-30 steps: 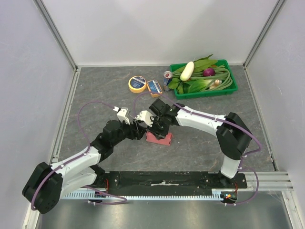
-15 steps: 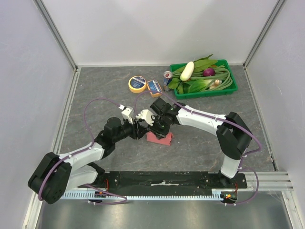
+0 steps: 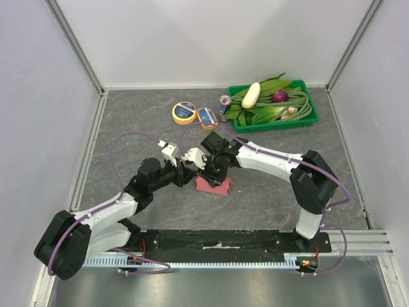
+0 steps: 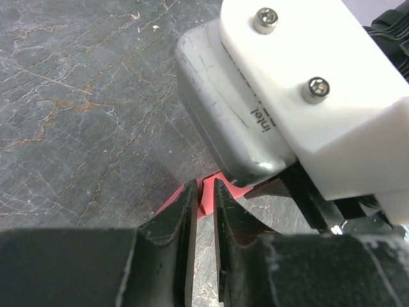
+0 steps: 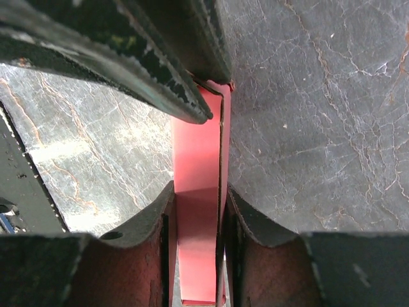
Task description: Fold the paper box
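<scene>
Arms: two, their bases at the near edge, both reaching in to meet at the middle of the tabletop [image 3: 128, 128].
Paper box [image 3: 215, 186]: one, pink-red card, lying on the tabletop at the centre, right under the two hands.
Right hand [image 5: 199, 195]: gripping the whole body of the paper box across its narrow width, one finger pressed against each side.
Left hand [image 4: 204, 192]: fingers drawn close with only a thin slit between them. An edge of the red card shows in that slit, but I cannot tell whether they press on it.
Green tray [image 3: 275, 126]: one, at the far right. It holds one pale long vegetable [image 3: 250, 95], one red onion [image 3: 280, 96], and leafy greens and long beans that cannot be counted.
Yellow tape roll [image 3: 183, 112]: one, far centre, lying flat.
Blue-and-orange box [image 3: 206, 116]: one, just beside the tape roll.
Can [image 3: 225, 102]: one, upright, between that small box and the tray.
Purple cables [image 3: 121, 147]: one looping along each arm.
Surface: dark grey, stone-veined, matte.
Room: plain white walls [image 3: 192, 38] on three sides, with metal corner posts and a metal rail along the near edge.
</scene>
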Available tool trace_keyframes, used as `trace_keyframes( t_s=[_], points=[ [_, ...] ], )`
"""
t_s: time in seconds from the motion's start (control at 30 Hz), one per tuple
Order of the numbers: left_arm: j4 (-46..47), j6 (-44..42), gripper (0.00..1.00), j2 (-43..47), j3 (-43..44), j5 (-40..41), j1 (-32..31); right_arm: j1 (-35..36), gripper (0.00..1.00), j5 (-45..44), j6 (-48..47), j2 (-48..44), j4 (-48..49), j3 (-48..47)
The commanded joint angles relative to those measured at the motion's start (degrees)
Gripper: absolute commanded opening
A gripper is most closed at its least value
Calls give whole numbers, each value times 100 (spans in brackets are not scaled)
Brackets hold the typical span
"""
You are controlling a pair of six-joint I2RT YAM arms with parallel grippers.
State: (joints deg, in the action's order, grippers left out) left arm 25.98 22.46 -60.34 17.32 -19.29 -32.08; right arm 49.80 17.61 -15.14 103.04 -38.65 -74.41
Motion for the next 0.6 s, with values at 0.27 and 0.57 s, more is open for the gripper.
trace_keyframes(
  t_s=[0.27, 0.57],
  points=[
    [-373, -172, 13, -101, 623, 680, -545, 47, 24, 50, 11, 154, -107, -3],
    [-646, 13, 8, -215, 764, 1243, -870, 56, 24, 94, 63, 137, -72, -47]
  ],
)
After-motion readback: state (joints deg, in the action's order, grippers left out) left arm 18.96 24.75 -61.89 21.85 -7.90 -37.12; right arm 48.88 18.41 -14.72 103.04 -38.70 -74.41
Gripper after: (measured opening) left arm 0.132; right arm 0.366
